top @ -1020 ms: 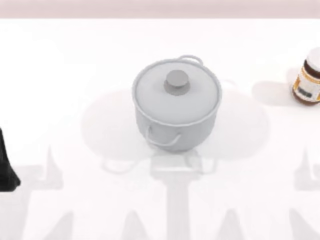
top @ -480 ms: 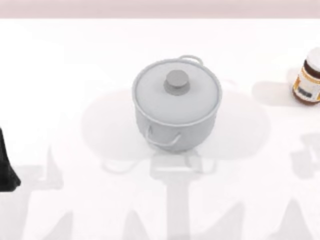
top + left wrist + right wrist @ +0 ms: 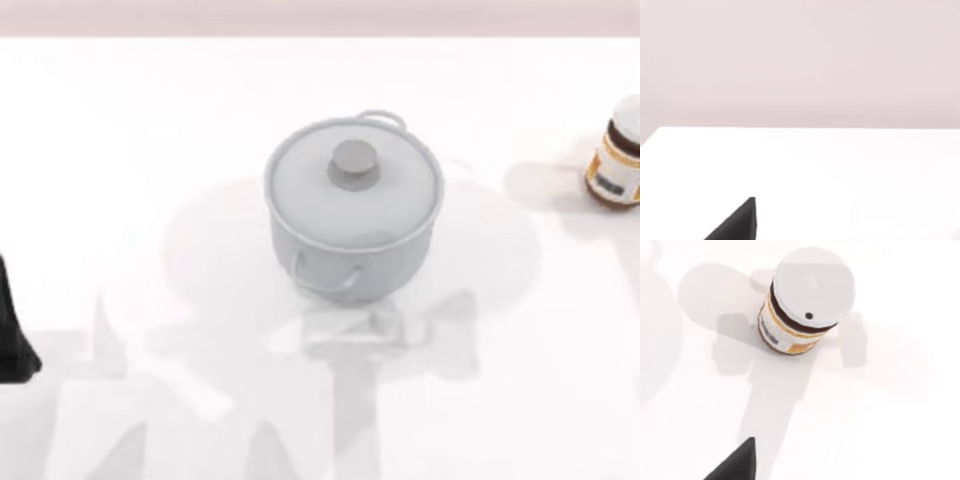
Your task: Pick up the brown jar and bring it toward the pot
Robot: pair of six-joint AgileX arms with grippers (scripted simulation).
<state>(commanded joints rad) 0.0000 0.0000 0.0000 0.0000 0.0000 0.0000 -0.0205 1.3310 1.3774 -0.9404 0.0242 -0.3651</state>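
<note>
Jar placement decides this one: it stands upright at the far right edge of the table, well apart from the pot, which sits in the middle with its lid on. So the jar lies on the right arm's side, and the pot is off to the jar's left as the top view has it.

From the right wrist view, the jar shows almost lid-on, white lid facing the camera and the orange-and-white label wrapping the dark body below it. That suggests the right arm is above and slightly to one side of the jar, looking down its upright axis. Only a dark sliver of the right tool pokes into that picture, clear of the jar and not touching it; I cannot tell whether it is open or closed. The arm itself does not appear in the top view.

The left arm sits parked at the left edge of the table, far from both things; its wrist view shows only bare table, a wall and a dark corner of the left tool, its state not readable either.

My judgement: the jar is not yet grasped, the right arm is the nearer one, and the carry would run leftward toward the pot.
</note>
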